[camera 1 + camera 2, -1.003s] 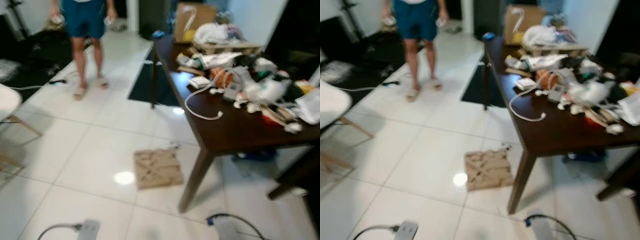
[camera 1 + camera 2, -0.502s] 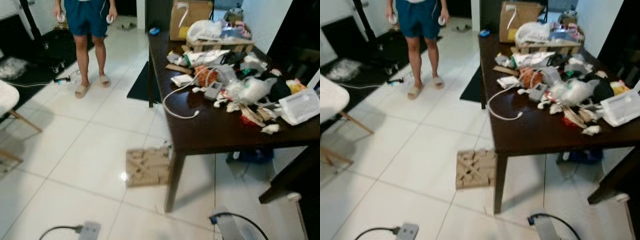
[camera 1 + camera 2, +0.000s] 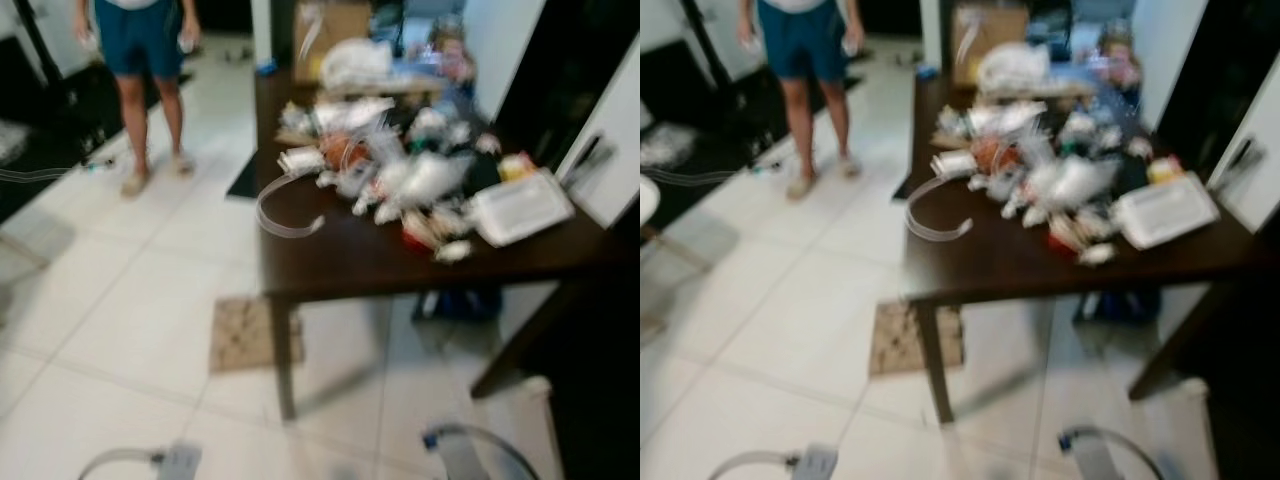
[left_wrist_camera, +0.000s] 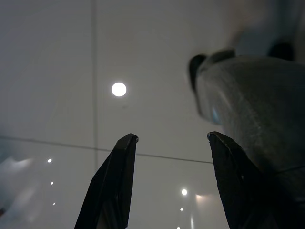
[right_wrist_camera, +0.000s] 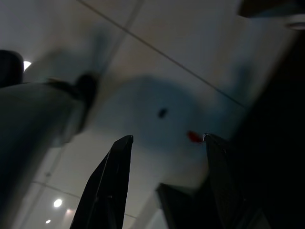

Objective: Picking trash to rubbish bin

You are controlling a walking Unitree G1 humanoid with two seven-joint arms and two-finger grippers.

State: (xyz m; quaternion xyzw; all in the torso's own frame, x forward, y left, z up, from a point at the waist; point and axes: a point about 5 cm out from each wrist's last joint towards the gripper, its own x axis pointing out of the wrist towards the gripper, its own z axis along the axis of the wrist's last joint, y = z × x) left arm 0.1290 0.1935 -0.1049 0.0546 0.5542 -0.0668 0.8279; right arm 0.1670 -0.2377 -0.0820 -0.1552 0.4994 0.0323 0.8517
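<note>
Now the head views are blurry. Far on the left a person in blue shorts and sandals stands on the white tile floor, well away from the counter. A thin cable lies on the floor near the person's feet. Closer in, a flat brown piece of cardboard lies on the floor, partly under the near left corner of the counter, beside its front leg.

The dark brown counter stands in the middle. A white cord loops on its left side. Next to the cord sits the trash pile, a messy heap of white wrappers, bags and small bits, with something orange and something red mixed in. It is too blurry to name each piece. At the far end stand a brown cardboard box and a white bag. On the right part of the counter lies a flat white container, just beside the pile. A blue thing lies on the floor under the counter.

The left gripper hangs low over the floor, with its jaws wide apart and nothing between them. The right gripper also hangs over the floor, jaws wide apart and holding nothing. A small red bit shows on the floor near it.
</note>
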